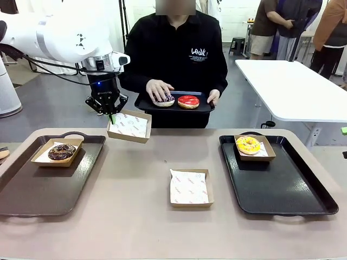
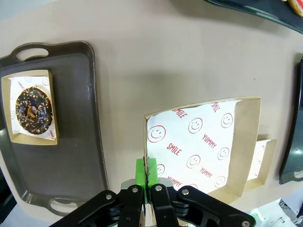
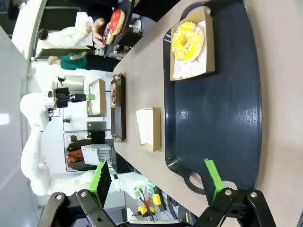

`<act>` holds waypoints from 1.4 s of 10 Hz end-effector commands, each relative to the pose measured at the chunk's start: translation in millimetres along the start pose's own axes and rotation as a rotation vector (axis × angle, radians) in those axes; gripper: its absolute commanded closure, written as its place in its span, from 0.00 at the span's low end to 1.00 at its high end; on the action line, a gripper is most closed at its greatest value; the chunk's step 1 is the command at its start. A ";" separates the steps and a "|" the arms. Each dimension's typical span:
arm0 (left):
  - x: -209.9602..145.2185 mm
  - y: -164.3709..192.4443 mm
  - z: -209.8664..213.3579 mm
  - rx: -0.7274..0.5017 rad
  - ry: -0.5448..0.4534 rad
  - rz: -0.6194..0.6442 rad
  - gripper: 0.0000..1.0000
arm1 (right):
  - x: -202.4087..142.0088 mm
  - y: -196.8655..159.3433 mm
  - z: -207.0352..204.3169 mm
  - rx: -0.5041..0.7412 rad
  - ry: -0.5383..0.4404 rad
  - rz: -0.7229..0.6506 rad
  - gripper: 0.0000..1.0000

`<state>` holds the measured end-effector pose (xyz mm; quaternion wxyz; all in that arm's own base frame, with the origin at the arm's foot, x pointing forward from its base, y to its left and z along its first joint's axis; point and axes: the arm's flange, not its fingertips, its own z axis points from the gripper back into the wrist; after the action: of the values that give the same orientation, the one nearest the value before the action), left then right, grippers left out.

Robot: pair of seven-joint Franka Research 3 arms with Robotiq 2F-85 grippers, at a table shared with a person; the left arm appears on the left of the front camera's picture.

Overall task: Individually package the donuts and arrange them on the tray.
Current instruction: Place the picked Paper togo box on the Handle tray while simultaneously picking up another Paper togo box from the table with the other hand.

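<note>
The beige counter (image 1: 141,216) carries two large handled trays, a dark brown tray (image 1: 32,189) on the robot's left and a black tray (image 1: 282,184) on its right. At the far side a person holds a smaller dark tray (image 1: 203,107) above the counter's edge. Four paper-lined cardboard boxes come next. One box (image 1: 75,156) sits at the far end of the brown tray. Another box (image 1: 265,154) sits at the far end of the black tray. An empty box (image 1: 190,188) lies on the bare counter between the two trays. A fourth, the held box (image 1: 130,126), hangs tilted in the air near the far edge, just beyond the brown tray's far right corner. The chocolate donut (image 1: 61,151) lies in the box on the brown tray and the yellow donut (image 1: 248,144) in the box on the black tray. The purple donut (image 1: 164,100) and the red donut (image 1: 188,101) rest side by side on the person's tray, and the person's hand (image 1: 158,89) lies on the purple one. The left gripper (image 1: 110,115) points down with its green pads pinched on one side wall of the held box. The right gripper (image 3: 157,182) hangs with its fingers spread wide, gripping nothing, to the right of the black tray.
</note>
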<state>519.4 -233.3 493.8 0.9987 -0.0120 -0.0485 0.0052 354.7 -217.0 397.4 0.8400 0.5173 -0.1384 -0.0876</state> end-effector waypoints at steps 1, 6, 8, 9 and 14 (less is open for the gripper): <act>-0.2 1.5 3.2 -0.001 -0.006 0.003 1.00 | -2.7 1.1 -0.2 -0.011 0.026 0.006 0.00; -0.2 1.5 3.2 -0.001 -0.006 0.003 1.00 | -2.7 1.1 -0.2 -0.011 0.026 0.006 0.00; -0.2 1.5 3.2 -0.001 -0.006 0.003 1.00 | -2.7 1.1 -0.2 -0.011 0.026 0.006 0.00; -0.2 1.5 3.2 -0.001 -0.006 0.003 1.00 | -2.7 1.1 -0.2 -0.011 0.026 0.006 0.00; -0.2 1.5 3.2 -0.001 -0.006 0.003 1.00 | -2.7 1.1 -0.2 -0.011 0.026 0.006 0.00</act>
<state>519.6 -232.6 494.1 0.9987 -0.0121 -0.0488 0.0059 354.6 -216.1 397.1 0.8417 0.5159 -0.1350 -0.0852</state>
